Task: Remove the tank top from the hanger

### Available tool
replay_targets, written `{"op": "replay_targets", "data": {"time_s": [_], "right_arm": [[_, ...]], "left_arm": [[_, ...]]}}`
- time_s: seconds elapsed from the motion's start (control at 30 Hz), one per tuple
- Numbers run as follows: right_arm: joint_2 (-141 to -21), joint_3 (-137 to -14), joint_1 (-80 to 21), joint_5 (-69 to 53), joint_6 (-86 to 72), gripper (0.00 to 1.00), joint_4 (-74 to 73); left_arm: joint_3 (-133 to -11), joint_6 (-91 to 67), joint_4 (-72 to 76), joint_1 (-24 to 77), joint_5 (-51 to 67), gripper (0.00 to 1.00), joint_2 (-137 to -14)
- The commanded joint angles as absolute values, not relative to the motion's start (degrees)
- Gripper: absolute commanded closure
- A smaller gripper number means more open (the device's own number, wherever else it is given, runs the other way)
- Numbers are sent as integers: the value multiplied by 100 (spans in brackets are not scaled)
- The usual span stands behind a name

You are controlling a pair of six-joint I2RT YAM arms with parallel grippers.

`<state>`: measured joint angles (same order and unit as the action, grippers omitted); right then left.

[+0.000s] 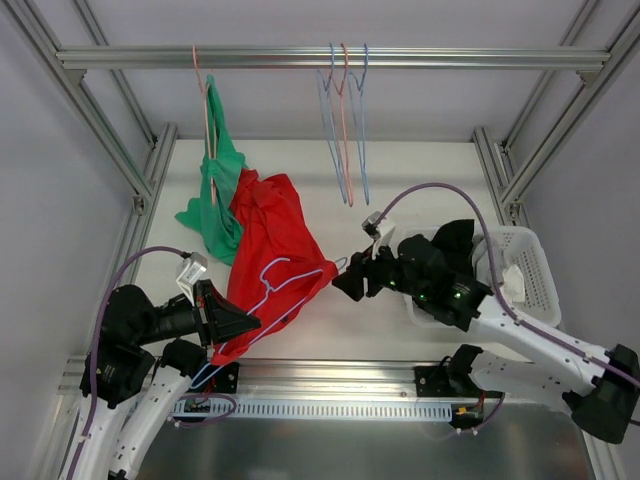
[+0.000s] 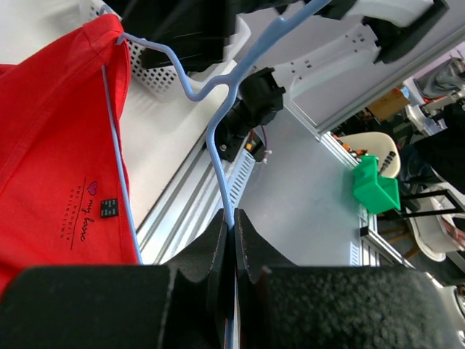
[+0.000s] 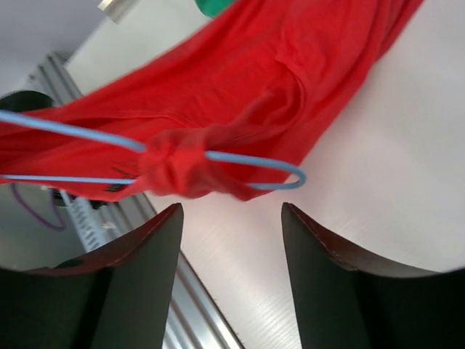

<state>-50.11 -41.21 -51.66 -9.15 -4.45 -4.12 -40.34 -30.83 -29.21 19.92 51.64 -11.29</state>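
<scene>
The red tank top (image 1: 275, 235) hangs on a light blue wire hanger (image 1: 268, 287) held slanted above the table. My left gripper (image 1: 243, 324) is shut on the hanger's wire; in the left wrist view the blue hanger (image 2: 218, 138) runs straight into the shut left gripper (image 2: 234, 217), with the red tank top (image 2: 58, 145) to the left. My right gripper (image 1: 347, 284) is at the hanger's far end. In the right wrist view my right gripper (image 3: 232, 211) is open, and the bunched strap of the tank top (image 3: 182, 167) and the hanger tip (image 3: 290, 177) sit just beyond its fingertips, apart from them.
A green garment (image 1: 215, 190) on a pink hanger hangs from the top rail (image 1: 450, 58), touching the red one. Three bare hangers (image 1: 345, 120) hang mid-rail. A white basket (image 1: 530, 265) stands at the right behind my right arm. Aluminium frame posts flank the table.
</scene>
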Motion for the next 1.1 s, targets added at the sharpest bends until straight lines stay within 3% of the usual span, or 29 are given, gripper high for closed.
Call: {"op": "replay_targets", "data": {"time_s": [0.0, 0.17, 0.27, 0.3, 0.37, 0.57, 0.73, 0.9, 1.07], "right_arm": [[-5492, -4429, -5431, -44, -264, 42, 351], [-5941, -4500, -5537, -70, -264, 49, 826], [-5950, -4474, -5546, -105, -211, 67, 931], [-5933, -4474, -5537, -114, -194, 83, 932], [-5880, -4456, -5537, -97, -150, 98, 932], [-5468, -4280, -5502, 1043, -175, 100, 538], [-4948, -4508, -4660, 2540, -799, 100, -842], [-5229, -5185, -4122, 1059, -791, 100, -1283], [-4379, -5536, -4061, -32, -686, 100, -1213]], "left_arm": [[-4122, -3524, -2663, 2039, 5555, 100, -1055], [-4122, -3525, -2663, 2039, 5572, 100, -1107], [-4096, -3516, -2663, 2039, 5502, 100, -1169], [-4096, -3507, -2663, 2039, 5485, 100, -1169], [-4096, -3507, -2663, 2039, 5388, 100, -1204], [-4166, -3498, -2663, 2039, 5308, 100, -1309], [-4429, -3472, -2654, 2039, 5546, 100, -1493], [-5184, -3778, -1946, 2039, 5633, 100, -2091], [-5239, -4972, 1480, 2048, 5135, 100, -2803]]}}
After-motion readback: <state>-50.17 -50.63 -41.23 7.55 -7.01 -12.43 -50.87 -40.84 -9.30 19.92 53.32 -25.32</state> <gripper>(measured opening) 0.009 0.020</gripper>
